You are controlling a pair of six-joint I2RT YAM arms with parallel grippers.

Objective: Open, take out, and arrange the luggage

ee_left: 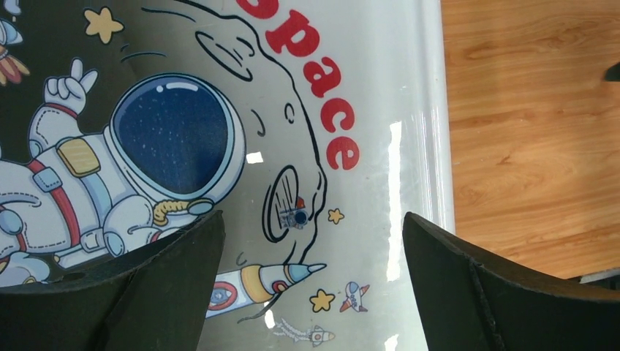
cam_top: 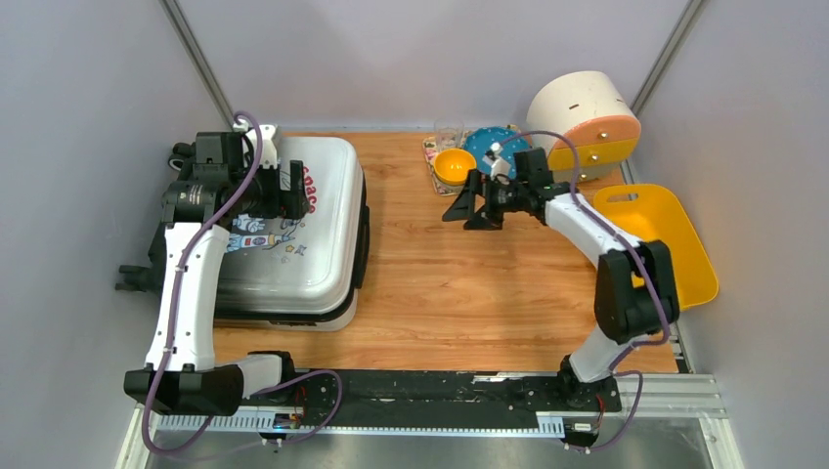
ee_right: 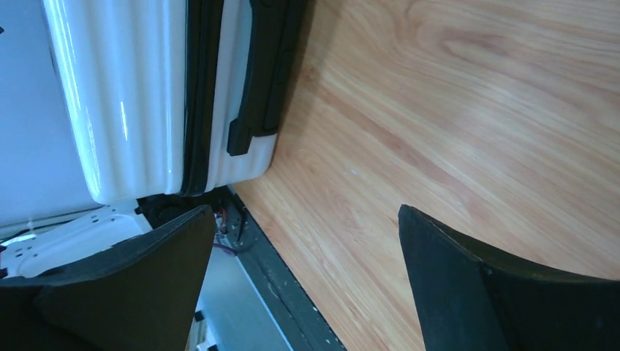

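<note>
Black fingers [ee_left: 146, 292] of the left gripper [ee_left: 313, 219] stand wide apart with nothing between them, poised over the printed lid of the suitcase [ee_left: 365, 110]. Whether they touch the shell I cannot tell. The right gripper [cam_top: 471, 209] is just as wide and empty, hanging above bare wood well to the right of the suitcase and pointing towards it.

The suitcase lies flat and closed at the left of the table [cam_top: 459, 283], print up. Its dark seam and side handle [ee_right: 256, 73] face right.

Likely trouble: the shell is glossy and rounded, so a pinch on the lid would probably slide off. The seam or the handle looks a safer hold. If the seam is fastened, lifting would drag the whole suitcase rather than open it. Its left side seems to sit at or past the table edge, so a push that way would press it against the wall.

A broad stretch of wood lies right of the suitcase, room enough for a lid swinging that way, I judge. Farther right of the suitcase, an orange bowl [cam_top: 455, 164] and a yellow bin [cam_top: 675, 244] crowd the edge. The right arm's elbow is just beside the bin and could knock it.
</note>
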